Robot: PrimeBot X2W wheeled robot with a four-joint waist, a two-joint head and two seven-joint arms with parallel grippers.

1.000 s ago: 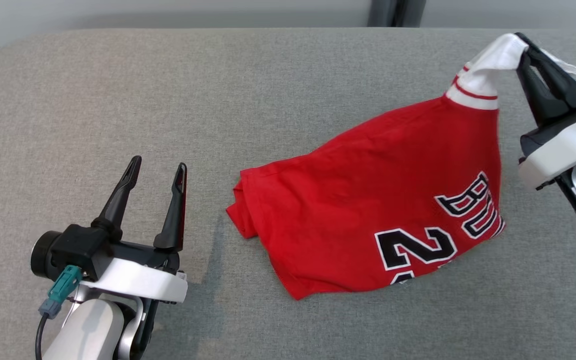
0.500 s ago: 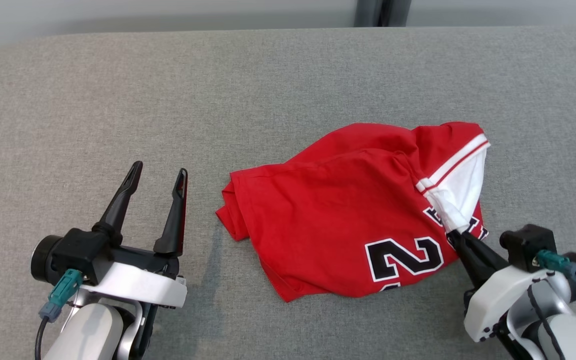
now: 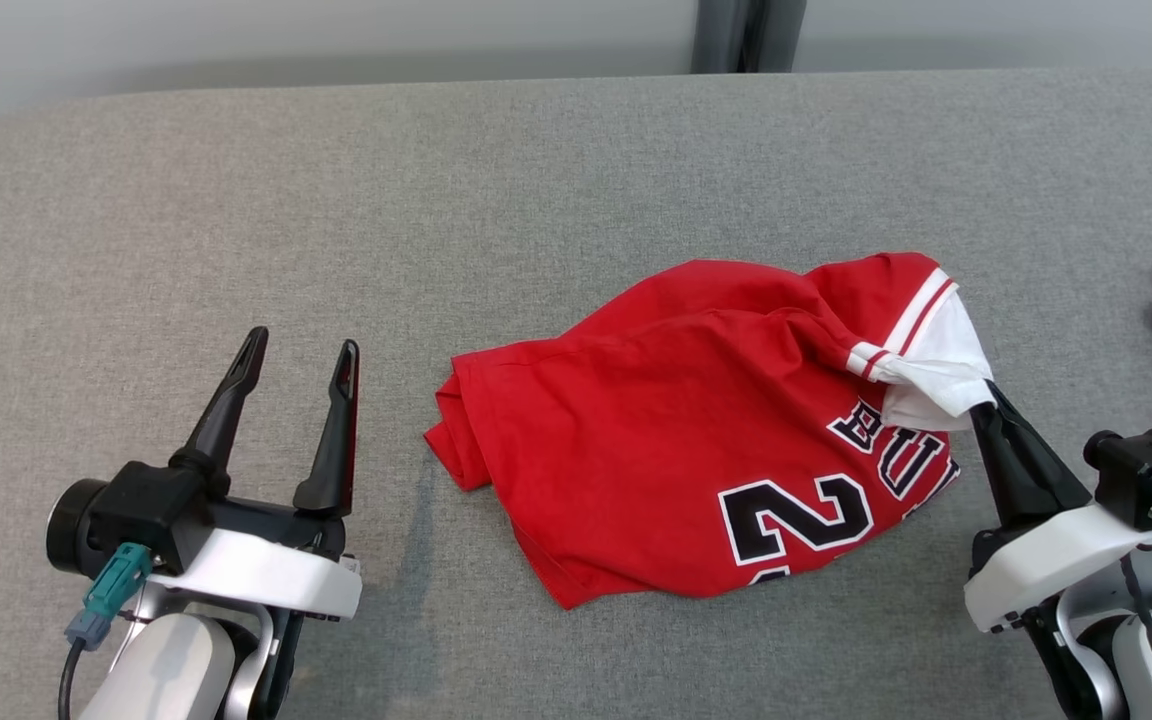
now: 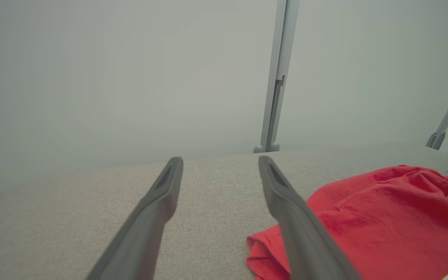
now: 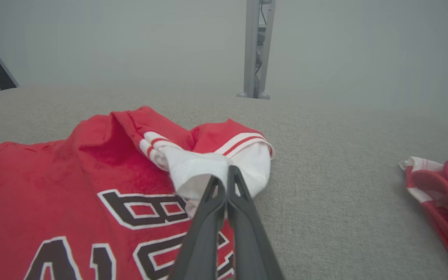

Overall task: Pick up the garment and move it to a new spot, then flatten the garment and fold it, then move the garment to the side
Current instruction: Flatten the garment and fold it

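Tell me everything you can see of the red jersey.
The red jersey lies crumpled in a loose heap on the grey cloth surface, with its left edge folded over on itself. The fabric looks soft and matte. Black, white-edged lettering and a number show on its near right part. A white sleeve end with red stripes sticks out at the right, pinched by the shut right gripper. Nothing else touches it.

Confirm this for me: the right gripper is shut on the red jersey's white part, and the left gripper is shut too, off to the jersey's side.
Wrong on the left gripper: its fingers stand wide apart, open and holding nothing, as the left wrist view shows. The right gripper is indeed shut on the red jersey, at its white part.
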